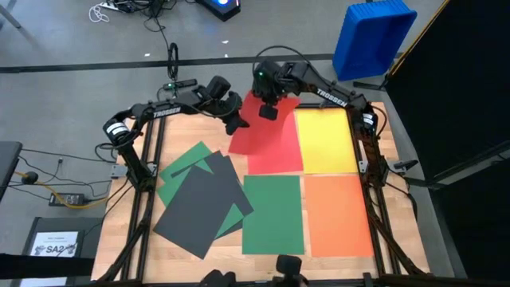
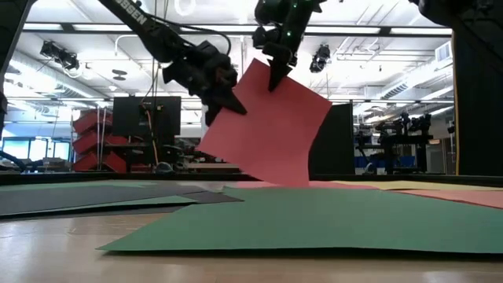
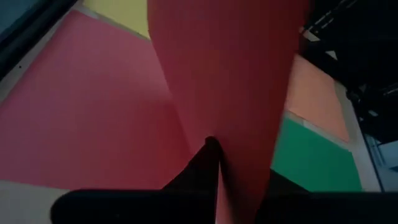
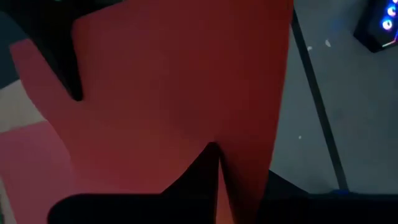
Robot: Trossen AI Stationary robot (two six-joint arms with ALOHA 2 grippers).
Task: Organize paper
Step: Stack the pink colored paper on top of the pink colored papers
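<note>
- Overhead, both arms met at the far middle of the wooden table (image 1: 119,239), each pinching one red sheet (image 1: 245,127) between them.
- The left gripper (image 1: 236,123) was clenched on the sheet's left edge; in the low view its fingers (image 2: 228,98) closed on that edge well above the table.
- The right gripper (image 1: 268,112) was clenched on the sheet's far edge, its fingers (image 2: 277,75) pointing down onto the sheet's top corner in the low view.
- The held red sheet hung tilted in the air, its lower edge reaching down close to the papers lying flat; whether it touched them could not be told.
- In the left wrist view the dark fingertips (image 3: 211,155) met tightly on the red sheet, and the same showed in the right wrist view (image 4: 212,158).
- Below it a second red sheet (image 1: 275,147) lay flat, with a yellow sheet (image 1: 325,142) just beside it on the right.
- Nearer, a green sheet (image 1: 273,214) and an orange sheet (image 1: 339,214) lay flat side by side.
- On the left, two dark grey sheets (image 1: 199,203) overlapped a skewed green sheet (image 1: 182,163) in a loose pile.
- A blue bin (image 1: 372,36) stood on the floor beyond the far right corner.
- A small white printed sheet (image 1: 60,243) sat off the table at the near left.
</note>
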